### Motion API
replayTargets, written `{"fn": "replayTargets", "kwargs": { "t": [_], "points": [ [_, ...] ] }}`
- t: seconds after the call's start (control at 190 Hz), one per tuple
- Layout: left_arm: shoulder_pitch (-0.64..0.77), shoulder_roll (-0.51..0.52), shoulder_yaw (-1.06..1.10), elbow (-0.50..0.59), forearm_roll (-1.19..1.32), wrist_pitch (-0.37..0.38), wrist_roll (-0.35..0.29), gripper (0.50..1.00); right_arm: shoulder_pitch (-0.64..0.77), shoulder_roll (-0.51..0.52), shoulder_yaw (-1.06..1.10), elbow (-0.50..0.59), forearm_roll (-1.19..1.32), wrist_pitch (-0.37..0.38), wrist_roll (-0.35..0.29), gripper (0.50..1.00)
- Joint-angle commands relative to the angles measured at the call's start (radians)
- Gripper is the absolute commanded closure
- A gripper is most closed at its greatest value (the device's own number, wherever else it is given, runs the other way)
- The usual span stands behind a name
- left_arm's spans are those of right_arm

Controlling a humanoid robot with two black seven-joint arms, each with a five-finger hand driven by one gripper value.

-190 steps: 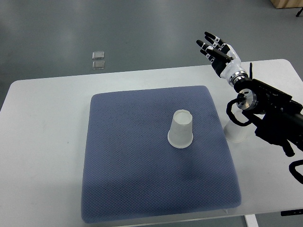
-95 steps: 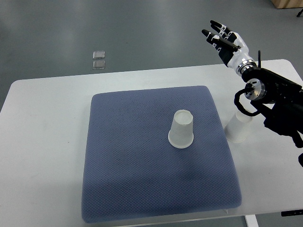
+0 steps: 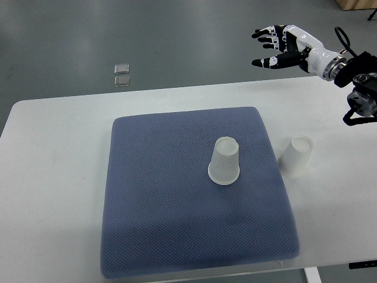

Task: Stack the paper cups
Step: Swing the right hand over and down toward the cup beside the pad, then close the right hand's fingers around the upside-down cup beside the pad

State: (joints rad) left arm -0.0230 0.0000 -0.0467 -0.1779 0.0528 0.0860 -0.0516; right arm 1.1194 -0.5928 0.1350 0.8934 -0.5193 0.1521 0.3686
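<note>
Blue-grey mat [image 3: 177, 224] on white table [image 3: 53, 194], grey floor [image 3: 177, 41] beyond; right hand [image 3: 287, 43] aloft, fingers spread.

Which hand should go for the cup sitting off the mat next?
The right hand, probably. It is the only hand in view, open, raised beyond the table's far right edge. The cup stands upside down on the table right of the mat, on that arm's side. No left arm shows.
</note>
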Motion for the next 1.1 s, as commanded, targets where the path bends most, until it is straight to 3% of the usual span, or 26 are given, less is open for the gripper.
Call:
{"fn": "replayTargets", "kwargs": {
  "t": [0.0, 0.289, 0.489, 0.746, 0.946, 1.093],
  "points": [
    [0.0, 0.0, 0.001, 0.0, -0.001, 0.0, 0.001, 0.5, 0.036, -0.07, -0.084, 0.078, -0.107, 0.03, 0.001, 0.587],
    [0.0, 0.0, 0.001, 0.0, -0.001, 0.0, -0.001, 0.5, 0.06, -0.214, -0.129, 0.228, -0.544, 0.139, 0.006, 0.587],
    [0.0, 0.0, -0.001, 0.0, -0.001, 0.0, 0.001, 0.5, 0.062, -0.243, -0.129, 0.274, -0.751, 0.182, 0.013, 0.587],
    [0.0, 0.0, 0.001, 0.0, 0.001, 0.0, -0.001, 0.5, 0.069, -0.248, -0.147, 0.275, -0.849, 0.181, 0.013, 0.589],
    [0.0, 0.0, -0.001, 0.0, 0.001, 0.0, 0.001, 0.5, 0.046, -0.234, -0.213, 0.274, -0.921, 0.064, 0.01, 0.589],
    [0.0, 0.0, 0.001, 0.0, 0.001, 0.0, -0.001, 0.5, 0.046, -0.234, -0.222, 0.274, -0.94, 0.046, 0.01, 0.589]
  ]
}}
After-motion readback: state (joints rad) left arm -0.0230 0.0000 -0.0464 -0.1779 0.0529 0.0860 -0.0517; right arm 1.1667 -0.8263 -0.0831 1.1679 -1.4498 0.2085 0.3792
